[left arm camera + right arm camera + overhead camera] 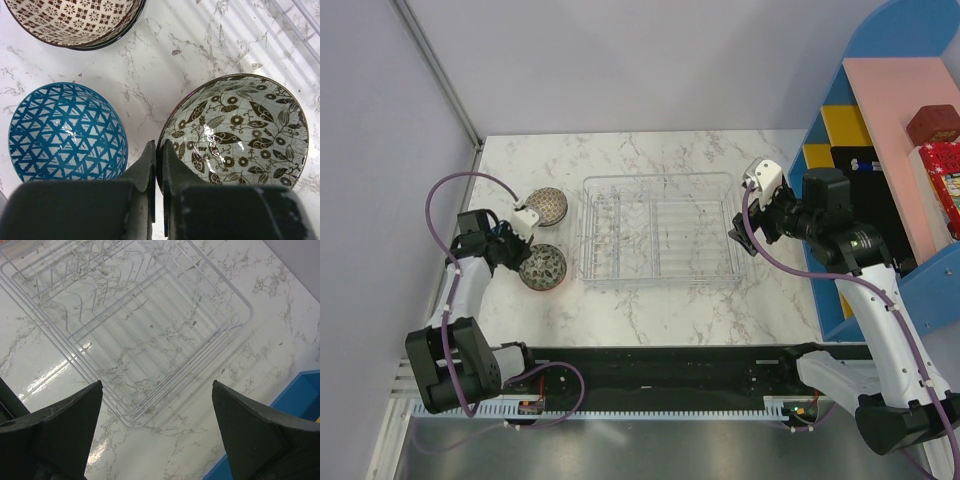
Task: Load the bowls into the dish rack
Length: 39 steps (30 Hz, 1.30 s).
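Closest to the lens, the left tool (157, 150) shows its two dark fingers pressed to a thin slit. The edge of the pale green leaf-patterned ceramic bowl (235, 132) runs into that slit, so I judge the tool clenched on this bowl's rim. All the bowls in sight sit on the white marble-look tabletop (670, 320), left of the clear plastic ribbed rectangular dish rack (660, 282). The blue triangle-patterned ceramic bowl (65, 132) lies farther from the rack than the leaf bowl. The beige lattice ceramic bowl (75, 20) stands apart from both, near the rack's left rim. The rack itself holds nothing, so loading is not yet under way and every bowl is left to do. I can make out only three for certain. At the rack's right end, the right tool (157, 390) hangs with fingers spread wide, gripping nothing.
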Available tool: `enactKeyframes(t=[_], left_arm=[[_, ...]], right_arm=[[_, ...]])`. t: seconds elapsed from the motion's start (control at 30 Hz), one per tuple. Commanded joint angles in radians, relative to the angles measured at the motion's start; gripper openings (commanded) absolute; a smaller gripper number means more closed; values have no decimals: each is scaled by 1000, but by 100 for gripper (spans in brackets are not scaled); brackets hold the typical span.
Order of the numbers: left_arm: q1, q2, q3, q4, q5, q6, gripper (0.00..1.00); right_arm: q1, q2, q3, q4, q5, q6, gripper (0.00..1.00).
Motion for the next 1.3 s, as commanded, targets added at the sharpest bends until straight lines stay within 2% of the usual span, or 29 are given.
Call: enactKeyframes(t=[0.0,0.4,0.67,0.83,1.0,1.17,1.27], left_arm=[[3,-34,11,21,-19,-24,2],[3,-131,80,-60,79,-65,2],[2,-178,158,-145,168,-78,2],[2,-189,229,-151,257,-151,2],[-12,-111,327,-123,490,-278,2],[-127,-62,350,123,492,-436,2],[-230,-36,343,189,461,-475,2]], right_arm=[[5,7,45,10,-27,15,98],[6,58,64,15,-74,48,97],[8,145,111,50,-131,143,98],[8,155,96,191,-212,261,98],[8,193,81,363,-356,478,97],[8,349,87,578,-480,736,98],[8,449,88,653,-559,845,98]])
